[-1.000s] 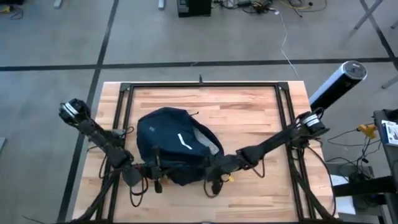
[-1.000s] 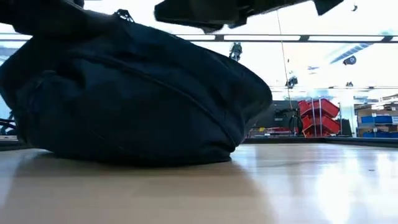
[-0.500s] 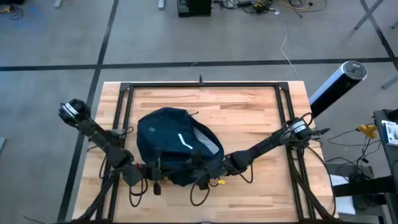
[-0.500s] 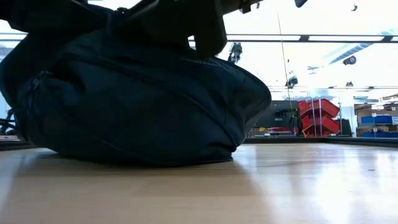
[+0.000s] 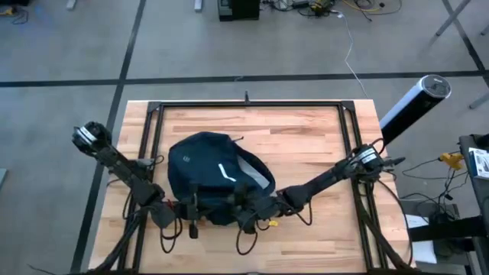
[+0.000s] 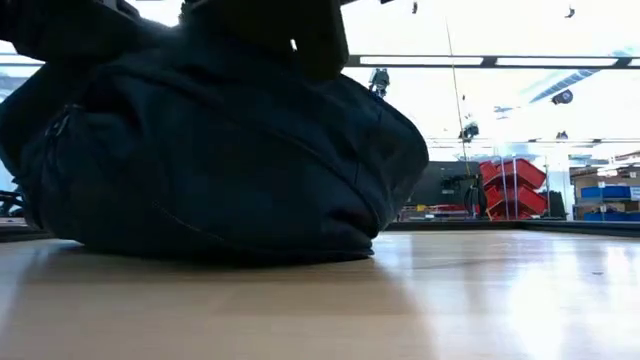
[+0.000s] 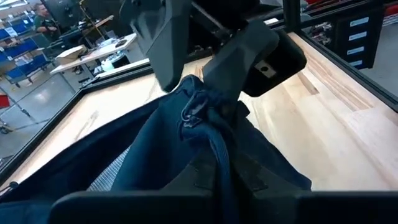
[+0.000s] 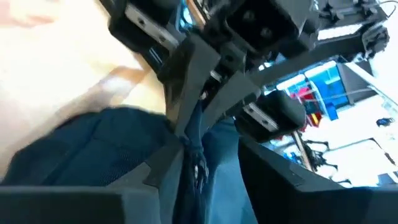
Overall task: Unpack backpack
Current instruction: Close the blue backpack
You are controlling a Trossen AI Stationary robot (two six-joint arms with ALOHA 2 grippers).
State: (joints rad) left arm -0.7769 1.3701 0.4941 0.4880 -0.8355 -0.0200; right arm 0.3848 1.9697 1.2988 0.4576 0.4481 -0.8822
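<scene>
The dark navy backpack (image 5: 216, 177) lies on its side left of the table's middle, resting on its bulging underside (image 6: 220, 240); it shows a white stripe (image 5: 227, 174) and grey lining (image 5: 258, 177). My left gripper (image 5: 191, 211) is at the bag's near edge, shut on a raised ridge of its fabric. My right gripper (image 5: 244, 211) comes in from the right and meets the same ridge just beside it, open around it. In the low view it stands on top of the backpack (image 6: 300, 40). What is inside the bag is hidden. My left gripper pinches a gathered ridge of navy fabric (image 7: 214, 168) at the backpack's near edge between its two fingers, coming level from the table's left. The ridge stands up off the bag while the bag's body stays on the table. My right gripper has the same ridge, by a zipper pull (image 8: 194, 160), between its two fingers (image 7: 163, 56). It comes from the table's right, slanting down. How many layers lie between its fingers cannot be seen. The bag rests on the table.
A black rail frame (image 5: 244, 105) borders the wooden table. Loose black cables (image 5: 244, 243) hang at the near edge below the grippers, with a small yellow piece (image 5: 272, 223) beside them. Bare wood lies to the right (image 6: 500, 290) and behind the bag.
My right gripper has gone toward the table's left edge and down onto the backpack's near top edge, ending close to my left gripper. The bag's top has been pressed in slightly under it; the bag has stayed in place.
</scene>
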